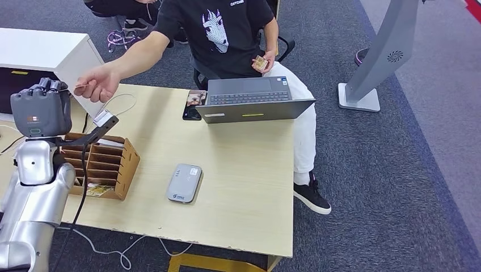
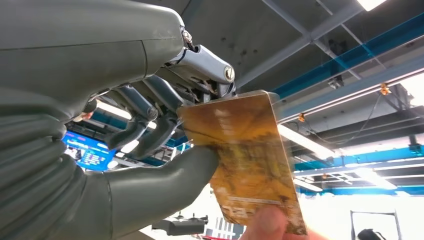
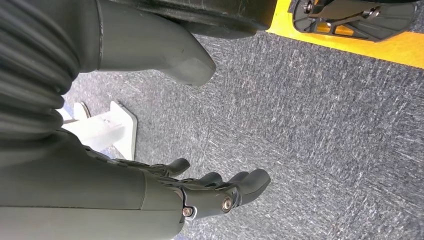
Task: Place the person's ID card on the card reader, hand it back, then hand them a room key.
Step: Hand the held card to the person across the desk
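Head view: our left hand (image 1: 41,107) is raised at the left end of the bench (image 1: 238,187), and the person's hand (image 1: 97,85) reaches across to meet it w/ a thin card edge between them. Left wrist view is clearer: the card (image 2: 250,160), yellowish-brown, sits pinched between our thumb and the darker fingers (image 2: 150,125), while a fingertip of the person (image 2: 270,225) touches its far end. So both parties have hold of it at once, a handover in mid-pass.

Which way it's going we can't read from the pics. If it's the ID coming in, nothing's done yet & all three steps remain. If it's the ID or the key going out, we're further on. Our guess: early stage.

Card reader (image 1: 184,182), pale grey, lies flat mid-bench w/ nothing on it, well apart from the left hand. Cardboard sorter (image 1: 108,161) stands just beside our left arm; something card-like lies at its base, maybe room keys, too small to tell. Laptop (image 1: 249,99) sits at the far edge, in front of the person.

Right hand (image 3: 215,190) hangs at our side over the carpet (image 3: 325,125), fingers loosely apart, holding nothing.
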Robot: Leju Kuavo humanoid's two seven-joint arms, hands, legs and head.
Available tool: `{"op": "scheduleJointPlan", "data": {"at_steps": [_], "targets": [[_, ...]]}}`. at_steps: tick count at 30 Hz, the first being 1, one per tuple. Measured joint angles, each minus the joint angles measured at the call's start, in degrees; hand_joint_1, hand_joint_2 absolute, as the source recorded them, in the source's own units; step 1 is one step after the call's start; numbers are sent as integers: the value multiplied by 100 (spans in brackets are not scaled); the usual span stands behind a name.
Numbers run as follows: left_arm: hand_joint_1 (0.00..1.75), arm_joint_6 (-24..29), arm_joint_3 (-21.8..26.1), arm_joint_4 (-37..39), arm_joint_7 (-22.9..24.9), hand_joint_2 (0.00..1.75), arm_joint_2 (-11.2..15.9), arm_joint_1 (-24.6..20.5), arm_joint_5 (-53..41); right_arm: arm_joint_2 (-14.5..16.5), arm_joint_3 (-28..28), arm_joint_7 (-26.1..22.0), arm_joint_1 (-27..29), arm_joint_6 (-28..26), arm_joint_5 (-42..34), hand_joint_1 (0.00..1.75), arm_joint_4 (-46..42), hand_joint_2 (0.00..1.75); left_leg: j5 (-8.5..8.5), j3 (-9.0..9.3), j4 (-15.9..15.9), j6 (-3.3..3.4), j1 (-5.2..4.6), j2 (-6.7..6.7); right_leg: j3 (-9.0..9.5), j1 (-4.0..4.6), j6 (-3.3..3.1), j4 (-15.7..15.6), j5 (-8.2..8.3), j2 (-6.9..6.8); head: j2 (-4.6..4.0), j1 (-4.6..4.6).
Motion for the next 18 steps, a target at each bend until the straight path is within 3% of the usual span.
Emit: {"op": "scheduleJointPlan", "data": {"at_steps": [18], "targets": [[0,5,176,-233,-203,175,-143,160,-45,0,25,20,2,-57,-7,0,0,175,4,-2,0,2,0,-4,0,0,2,0,3,-4,0,1]]}}
